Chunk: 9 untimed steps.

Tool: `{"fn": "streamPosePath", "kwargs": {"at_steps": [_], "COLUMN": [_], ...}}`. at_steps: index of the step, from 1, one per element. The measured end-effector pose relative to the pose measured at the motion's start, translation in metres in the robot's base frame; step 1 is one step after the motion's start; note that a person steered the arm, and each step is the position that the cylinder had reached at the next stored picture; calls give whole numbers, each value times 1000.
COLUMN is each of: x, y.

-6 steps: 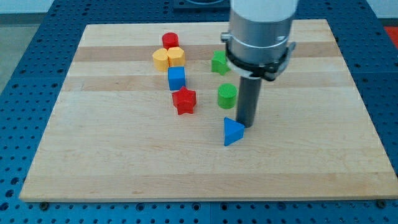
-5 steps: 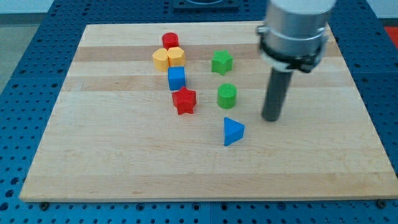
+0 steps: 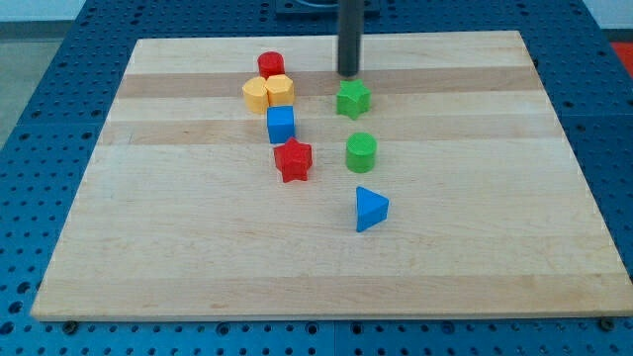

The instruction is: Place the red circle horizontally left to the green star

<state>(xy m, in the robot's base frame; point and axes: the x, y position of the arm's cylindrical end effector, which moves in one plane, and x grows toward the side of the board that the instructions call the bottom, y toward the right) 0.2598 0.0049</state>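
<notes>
The red circle sits near the view's top, touching two yellow blocks just below it. The green star lies to the right of them, a little lower. My tip is just above the green star, on its top side, close to it but apart. The red circle is well to the left of my tip.
Two yellow blocks sit side by side under the red circle. A blue cube and a red star lie below them. A green cylinder and a blue triangle lie below the green star on the wooden board.
My tip has moved from beside the blue triangle, out to the right, then up and left to just above the green star. No block has moved.
</notes>
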Motion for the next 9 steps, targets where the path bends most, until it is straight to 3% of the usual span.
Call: {"fn": "streamPosePath", "kwargs": {"at_steps": [1,2,6,8,9], "x": [-19,1,136,141,109], "y": [-46,-72,-132,-134,-134]}}
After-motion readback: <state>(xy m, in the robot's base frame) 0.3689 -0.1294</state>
